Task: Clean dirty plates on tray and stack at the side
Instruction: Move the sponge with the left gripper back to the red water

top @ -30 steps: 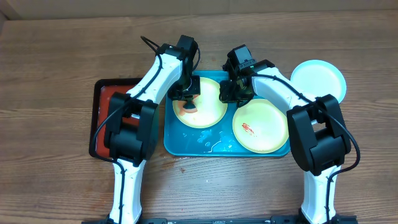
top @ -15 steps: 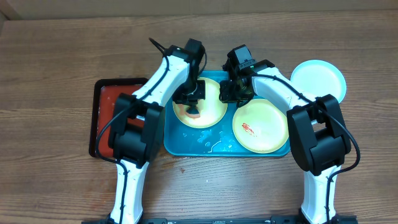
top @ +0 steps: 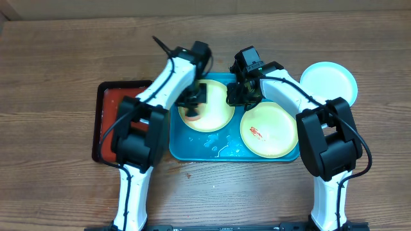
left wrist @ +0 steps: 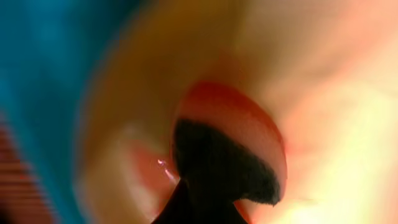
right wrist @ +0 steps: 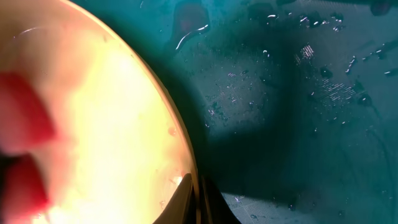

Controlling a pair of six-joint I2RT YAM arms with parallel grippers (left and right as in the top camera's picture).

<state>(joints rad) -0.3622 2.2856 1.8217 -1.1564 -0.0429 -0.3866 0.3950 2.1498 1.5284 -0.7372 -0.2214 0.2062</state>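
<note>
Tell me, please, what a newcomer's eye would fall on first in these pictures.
At the centre, the bright blue tray holds two yellow-green plates. The left gripper holds an orange sponge on the left plate, with the right gripper at that plate's rim; the right plate shows a red smear. A light blue plate lies far right.
</note>
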